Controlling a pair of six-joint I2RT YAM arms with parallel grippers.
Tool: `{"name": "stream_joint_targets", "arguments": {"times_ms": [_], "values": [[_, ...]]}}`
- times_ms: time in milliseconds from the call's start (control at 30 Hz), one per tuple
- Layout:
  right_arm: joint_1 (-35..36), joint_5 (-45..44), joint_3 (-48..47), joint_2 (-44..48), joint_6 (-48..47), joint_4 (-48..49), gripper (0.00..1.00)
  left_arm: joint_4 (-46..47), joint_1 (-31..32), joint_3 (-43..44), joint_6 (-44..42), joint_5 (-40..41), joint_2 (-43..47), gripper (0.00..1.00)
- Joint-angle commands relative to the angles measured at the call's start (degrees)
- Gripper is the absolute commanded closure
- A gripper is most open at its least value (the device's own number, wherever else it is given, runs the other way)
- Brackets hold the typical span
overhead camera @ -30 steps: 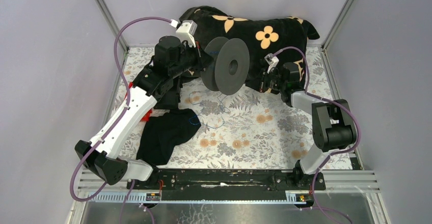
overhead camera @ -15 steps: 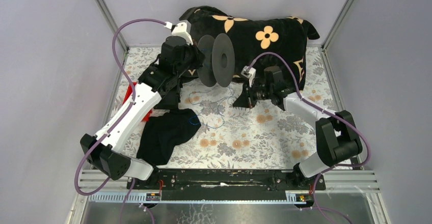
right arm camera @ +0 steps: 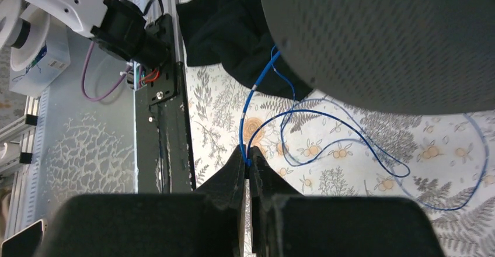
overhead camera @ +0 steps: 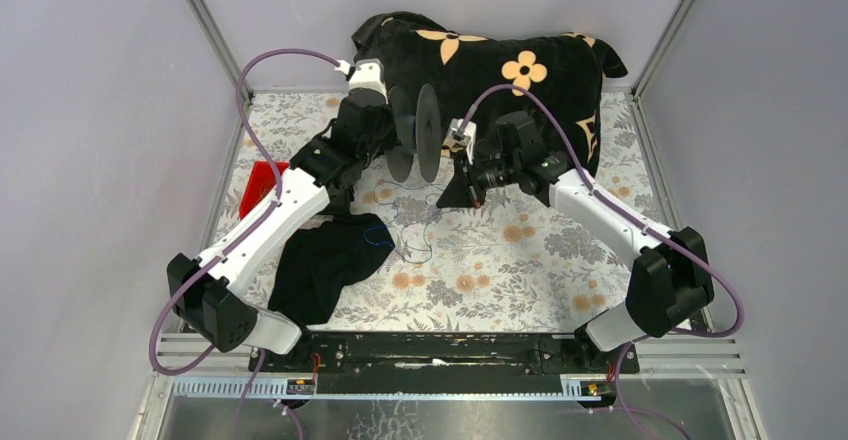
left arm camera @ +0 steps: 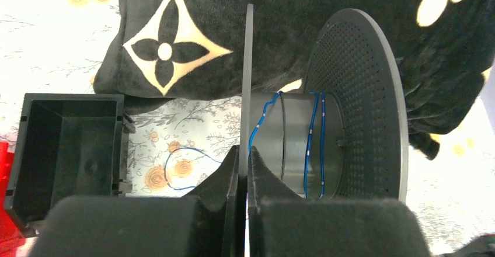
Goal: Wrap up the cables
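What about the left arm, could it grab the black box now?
Probably not yet: the left pincer is shut on the spool's disc. The black box sits open nearby, nothing between them, so letting go first should do.

The spool is showing matt dark-grey plastic, its flange looking finely pitted and its hub smooth. The cables are gleaming as smooth, blue-coated wire. The cushion is looking like soft black plush cloth with cream patches. The box is showing smooth black plastic with a faint sheen. The left gripper and right gripper are looking matt black. The table cover is looking matt and printed, and the rag is looking like matt black cloth. The arm shells are shining as glossy white plastic, and the rails are showing bare ribbed metal.
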State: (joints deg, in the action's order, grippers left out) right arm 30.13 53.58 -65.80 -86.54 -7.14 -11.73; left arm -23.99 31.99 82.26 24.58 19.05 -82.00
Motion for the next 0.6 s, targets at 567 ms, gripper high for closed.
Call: {"name": "stream_joint_targets", "arguments": {"times_ms": [567], "values": [[0.41,-24.74,-24.22,2.08,-2.64,-18.16,1.00,16.71,9.89,-5.70,-20.92,12.81,0.65,1.00]]}}
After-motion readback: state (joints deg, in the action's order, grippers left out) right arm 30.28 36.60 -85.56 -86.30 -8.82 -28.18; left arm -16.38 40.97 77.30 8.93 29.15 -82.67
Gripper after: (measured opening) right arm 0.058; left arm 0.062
